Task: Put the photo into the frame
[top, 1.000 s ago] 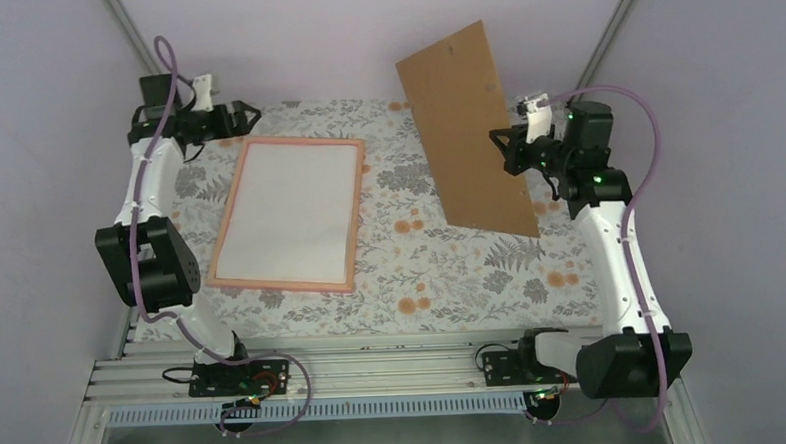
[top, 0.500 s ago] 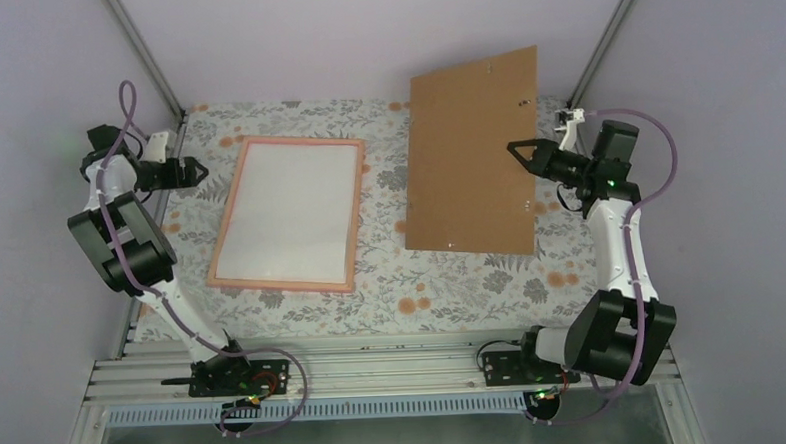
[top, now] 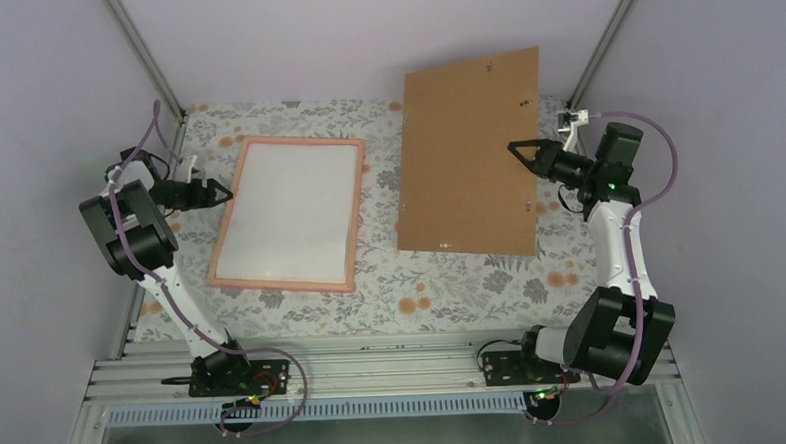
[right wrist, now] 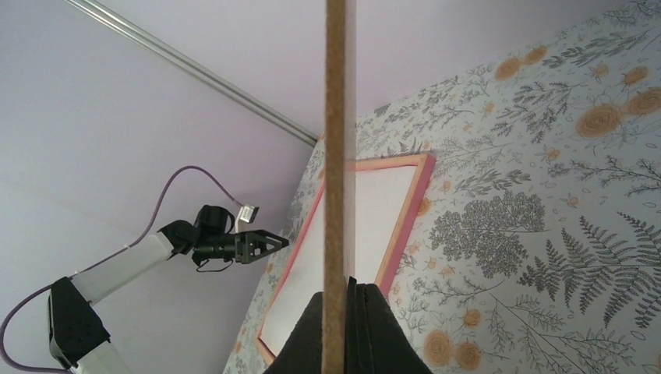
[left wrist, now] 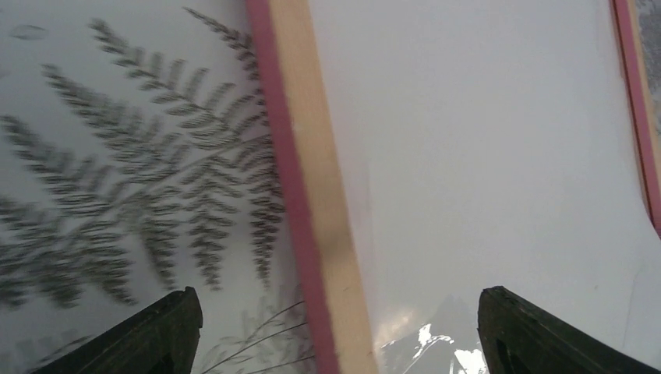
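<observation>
Floral-print tabletop (top: 452,279), lilac walls (top: 361,33) around. Left gripper (top: 226,193) spread wide, empty, fingertips either side of left rail of thin pink-orange rectangular frame (top: 303,141), lying flat left of centre. White sheet (top: 288,212) fills frame; photo's sunset face unseen, possibly this sheet face-down, cannot confirm. Plain brown backing board (top: 466,159) raised over right half, right gripper (top: 518,148) clamped on its right edge. Risk: single-edge pinch lets board pivot or slip; left fingers may shove frame.
</observation>
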